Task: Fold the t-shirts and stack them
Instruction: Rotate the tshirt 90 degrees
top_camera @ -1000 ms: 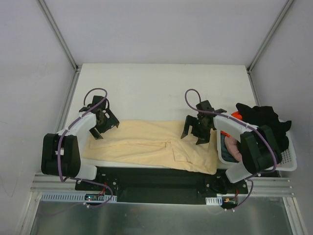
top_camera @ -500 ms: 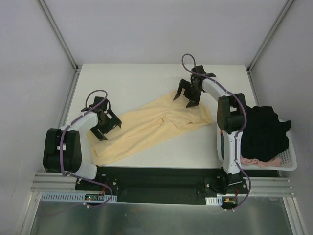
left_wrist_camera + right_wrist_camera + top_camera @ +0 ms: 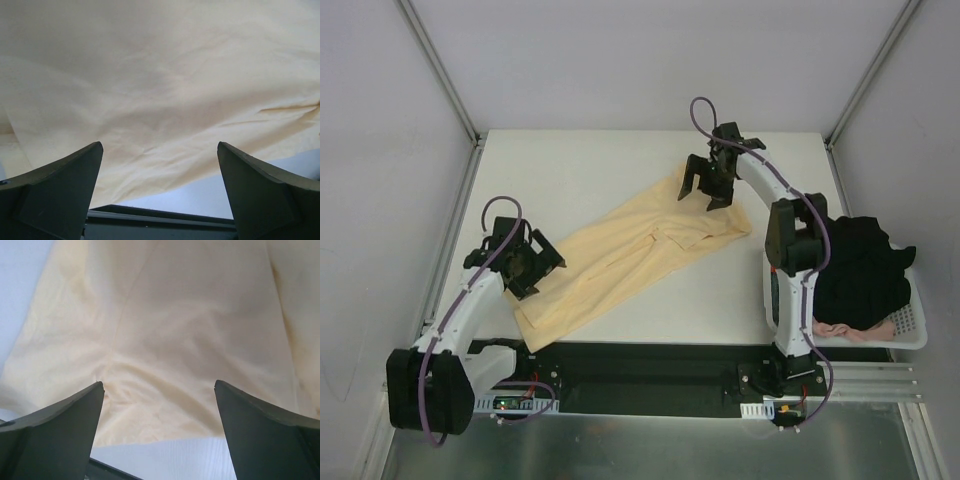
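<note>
Top external: we see the basket (image 3: 918, 328) holding a black t-shirt (image 3: 860, 270) and a pinkish t-shirt (image 3: 855, 328); left gripper (image 3: 535, 272) and right gripper (image 3: 700, 198) are spread wide, gripping nothing.

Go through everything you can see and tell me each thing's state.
pale yellow t-shirt: lying diagonally, loosely folded, creased.
left gripper: open, over the yellow shirt's near end.
right gripper: open, over the yellow shirt's far end.
black t-shirt: unfolded, heaped in the basket.
pink t-shirt: bunched at the basket's near side.
basket: upright, holding shirts.
</note>
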`<state>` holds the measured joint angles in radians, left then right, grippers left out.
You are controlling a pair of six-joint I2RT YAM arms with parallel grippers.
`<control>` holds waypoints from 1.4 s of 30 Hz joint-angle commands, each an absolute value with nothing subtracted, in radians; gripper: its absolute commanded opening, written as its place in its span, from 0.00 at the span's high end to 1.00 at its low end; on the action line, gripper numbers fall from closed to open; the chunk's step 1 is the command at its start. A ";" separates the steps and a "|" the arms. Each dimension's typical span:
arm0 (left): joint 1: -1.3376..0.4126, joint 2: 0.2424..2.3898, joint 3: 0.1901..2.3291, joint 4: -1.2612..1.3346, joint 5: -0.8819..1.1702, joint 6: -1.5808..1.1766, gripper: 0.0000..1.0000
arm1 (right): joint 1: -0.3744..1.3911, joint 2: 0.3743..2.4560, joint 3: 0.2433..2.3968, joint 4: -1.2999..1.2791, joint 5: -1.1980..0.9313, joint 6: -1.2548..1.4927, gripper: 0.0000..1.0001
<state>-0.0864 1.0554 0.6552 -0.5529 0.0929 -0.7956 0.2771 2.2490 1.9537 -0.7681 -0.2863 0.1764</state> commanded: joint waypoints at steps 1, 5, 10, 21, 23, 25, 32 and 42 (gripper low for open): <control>-0.106 0.973 0.686 -0.620 0.069 -0.786 0.01 | 0.366 1.912 1.690 -0.787 -0.201 0.083 0.03; -0.182 1.009 0.703 -0.620 0.092 -0.776 0.01 | 0.504 1.798 1.463 -0.672 -0.253 0.135 0.03; -0.287 1.138 0.712 -0.618 0.069 -0.787 0.01 | 0.620 1.802 1.361 -0.569 -0.330 0.236 0.03; -0.449 1.371 0.759 -0.575 0.015 -0.795 0.01 | 0.522 2.025 1.478 -0.595 -0.334 0.256 0.03; -0.480 1.431 0.781 -0.565 0.035 -0.793 0.01 | 0.480 2.095 1.531 -0.629 -0.324 0.227 0.03; -0.508 1.491 0.821 -0.560 0.051 -0.804 0.01 | 0.454 2.144 1.628 -0.691 -0.304 0.181 0.03; -0.658 1.663 0.977 -0.503 0.132 -0.851 0.01 | 0.299 2.371 2.073 -0.889 -0.310 0.114 0.03; -0.885 1.953 1.375 -0.465 0.299 -0.930 0.01 | 0.166 2.553 2.379 -0.684 -0.360 0.091 0.03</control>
